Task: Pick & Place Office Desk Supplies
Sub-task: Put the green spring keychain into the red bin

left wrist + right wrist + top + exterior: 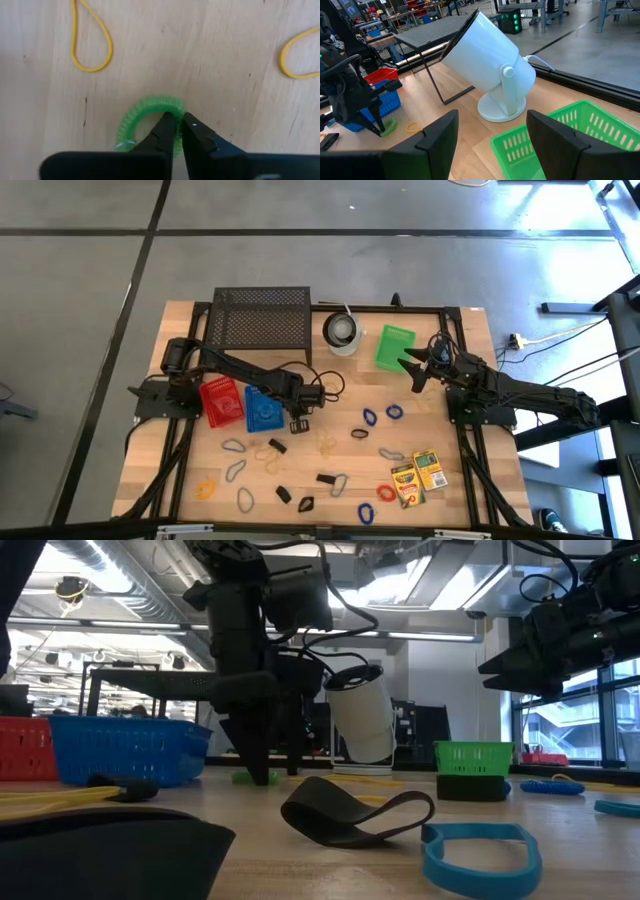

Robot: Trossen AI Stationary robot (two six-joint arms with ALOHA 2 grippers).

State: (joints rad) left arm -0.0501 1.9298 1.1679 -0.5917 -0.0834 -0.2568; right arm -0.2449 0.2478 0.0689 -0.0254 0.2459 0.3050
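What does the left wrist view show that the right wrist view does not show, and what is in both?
Only the left wrist view shows, close up, the left gripper pinching the rim of a green coiled band on the bare wood, with two yellow rubber bands beside it.

Only the right wrist view shows the open right gripper held above the green basket, the white lamp, the black mesh rack and the red and blue baskets.

Both show the green coiled band and the wooden table.

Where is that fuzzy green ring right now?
The green ring lies on the wooden table, just right of the blue basket in the high view. The left claw is shut on its edge, with yellow rubber bands nearby.
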